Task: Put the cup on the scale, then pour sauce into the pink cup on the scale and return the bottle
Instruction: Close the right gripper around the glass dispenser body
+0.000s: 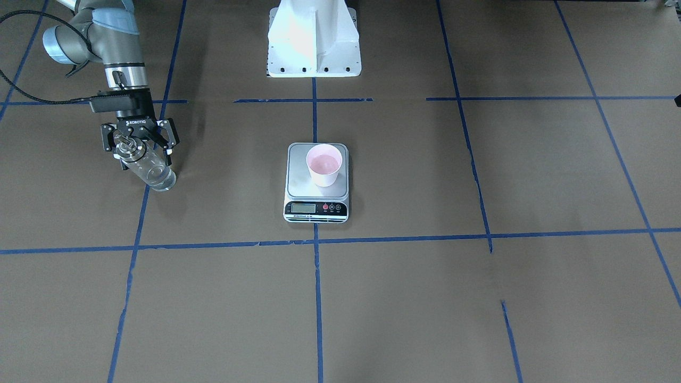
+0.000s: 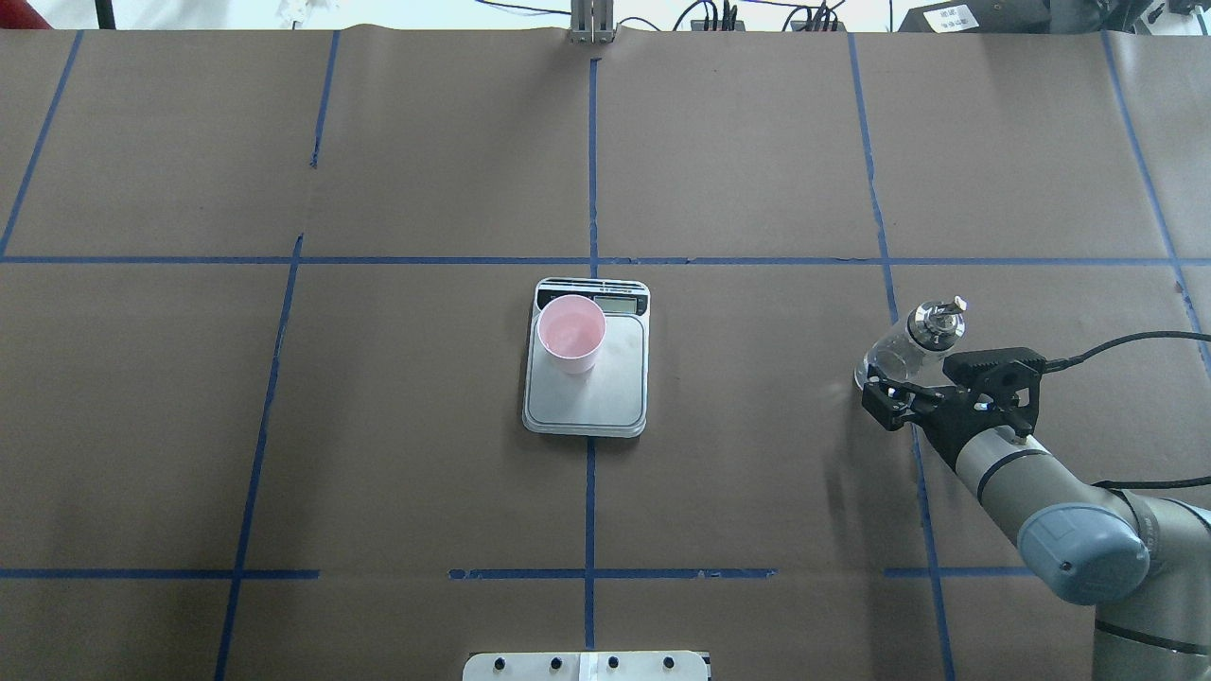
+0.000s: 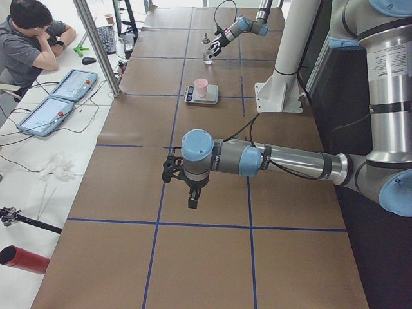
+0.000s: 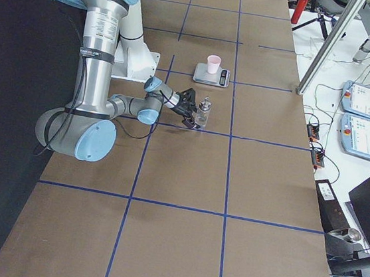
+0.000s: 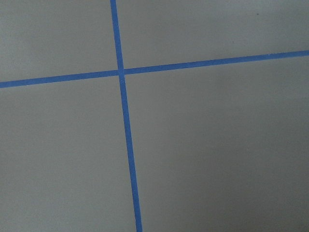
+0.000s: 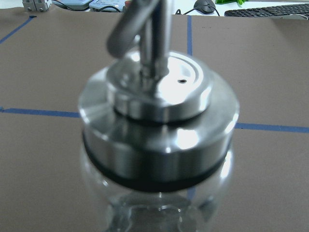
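Note:
The pale pink cup [image 1: 324, 165] stands upright on the silver platform of the scale [image 1: 300, 183] at the table's middle, toward the display side; both also show in the overhead view, cup [image 2: 571, 333] and scale [image 2: 615, 388]. My right gripper [image 1: 142, 151] is open around the clear glass bottle [image 1: 153, 174] with its silver collar, far from the scale on my right side. The bottle [image 2: 910, 342] stands roughly upright, base at or just above the table. Its cap fills the right wrist view [image 6: 159, 121]. My left gripper [image 3: 192, 192] hangs over bare table; it is open.
Brown paper with blue tape lines [image 2: 591, 189] covers the table. The white robot base [image 1: 314, 42] stands behind the scale. An operator [image 3: 29, 38] sits at a side bench with tablets [image 3: 55, 103]. The left wrist view shows only a tape crossing [image 5: 120, 72].

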Controlling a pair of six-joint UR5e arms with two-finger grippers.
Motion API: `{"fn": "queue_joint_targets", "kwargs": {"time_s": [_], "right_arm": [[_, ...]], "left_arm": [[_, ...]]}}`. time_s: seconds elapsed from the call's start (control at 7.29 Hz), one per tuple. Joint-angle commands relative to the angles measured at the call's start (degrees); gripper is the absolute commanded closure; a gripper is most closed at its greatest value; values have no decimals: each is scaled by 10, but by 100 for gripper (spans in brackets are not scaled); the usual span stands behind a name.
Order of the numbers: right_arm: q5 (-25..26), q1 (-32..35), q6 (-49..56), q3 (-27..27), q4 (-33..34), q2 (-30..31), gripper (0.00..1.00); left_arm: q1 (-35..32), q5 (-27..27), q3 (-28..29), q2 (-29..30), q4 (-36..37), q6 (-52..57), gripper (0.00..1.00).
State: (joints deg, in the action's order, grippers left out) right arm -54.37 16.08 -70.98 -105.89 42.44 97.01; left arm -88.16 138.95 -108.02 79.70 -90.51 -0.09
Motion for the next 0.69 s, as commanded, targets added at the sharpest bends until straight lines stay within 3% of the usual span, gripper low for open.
{"fn": "queue_joint_targets", "kwargs": {"time_s": [0.0,0.55], "right_arm": [[9,-1,1,1,6,-9,0],[22,0,1,24,8,-24,0]], "left_arm": [[0,0,0,0,0,0,0],[0,0,0,0,0,0,0]]}}
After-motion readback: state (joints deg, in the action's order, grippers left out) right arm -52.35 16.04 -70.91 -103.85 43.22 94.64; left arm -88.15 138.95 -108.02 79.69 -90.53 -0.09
